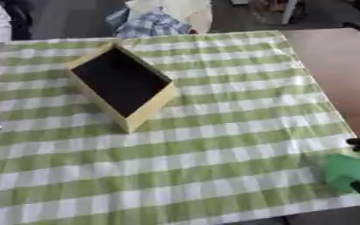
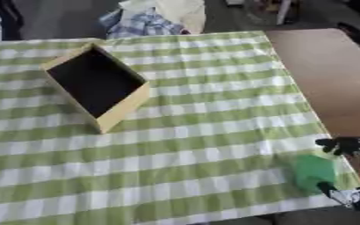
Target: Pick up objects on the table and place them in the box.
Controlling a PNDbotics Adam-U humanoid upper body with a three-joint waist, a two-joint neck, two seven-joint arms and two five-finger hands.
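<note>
A green object (image 2: 315,171) (block-shaped, its kind not made out) lies near the right edge of the green-checked tablecloth (image 1: 214,145), well apart from the yellow-walled box (image 1: 121,83) at the far left. The right hand (image 2: 344,146) is seen beside it, dark fingers above and below; whether they are clamped on it cannot be told. A slip off the table edge is risked if it is nudged outward.
</note>
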